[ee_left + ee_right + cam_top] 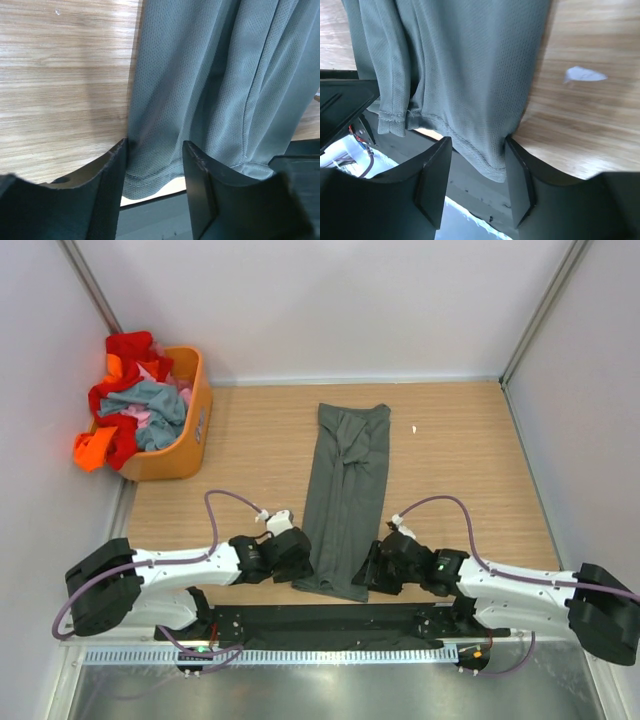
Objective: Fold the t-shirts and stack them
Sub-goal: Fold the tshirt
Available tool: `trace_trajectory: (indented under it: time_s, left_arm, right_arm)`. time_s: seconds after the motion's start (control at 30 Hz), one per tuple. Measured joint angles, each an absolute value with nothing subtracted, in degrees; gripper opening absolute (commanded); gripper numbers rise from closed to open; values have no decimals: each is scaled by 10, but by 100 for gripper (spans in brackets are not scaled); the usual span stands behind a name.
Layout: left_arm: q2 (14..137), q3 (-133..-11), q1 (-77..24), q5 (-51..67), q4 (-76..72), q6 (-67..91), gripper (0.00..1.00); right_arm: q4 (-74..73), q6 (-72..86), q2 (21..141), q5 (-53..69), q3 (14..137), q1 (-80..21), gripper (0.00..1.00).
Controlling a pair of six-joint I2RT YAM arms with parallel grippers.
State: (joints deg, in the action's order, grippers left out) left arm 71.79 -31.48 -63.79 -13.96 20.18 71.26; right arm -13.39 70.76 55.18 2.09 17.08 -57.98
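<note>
A dark grey t-shirt (345, 495) is seen laid out in the middle of the wooden table (460, 460), folded lengthwise into a long narrow strip that runs from the upper centre of the overhead view down to the lower centre. Its near hem lies just above the black bar at the arms' bases.

The left gripper (300, 562) is placed at the lower left corner of the strip, and the right gripper (372, 570) at the lower right corner. In the left wrist view, the left gripper (155, 150) is shown with its fingers (112, 170) held partly apart, the stitched hem of the shirt (210, 75) lying between them. In the right wrist view, the right gripper (477, 145) is likewise shown partly spread, with the hem corner of the shirt (465, 60) caught between its two fingers (517, 170). The cloth is not seen pressed flat in either one.

An orange plastic basket (195, 405) is set in the upper left of the overhead view, heaped with red, orange, pink and blue-grey shirts (135, 405). A small white scrap (414, 429) is seen on the table right of the grey shirt.
</note>
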Motion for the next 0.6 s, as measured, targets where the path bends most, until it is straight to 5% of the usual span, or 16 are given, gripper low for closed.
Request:
trace_trajectory:
  time_s: [0.2,0.37,0.5,0.6]
  left_arm:
    - [718,-311,-643,-141,199,721,43]
    - [723,-310,-648,-142,199,729,24]
    - [731,-310,-653,-142,199,733,0]
    - [737,-314,-660,-143,199,733,0]
  right_arm:
    - [-132,751,551,-26,170,-630,45]
    - [-152,778,544,-51,168,-653,34]
    - [-152,795,544,-64,161,-672,10]
    - [-140,809,544,-68,150,-681,1]
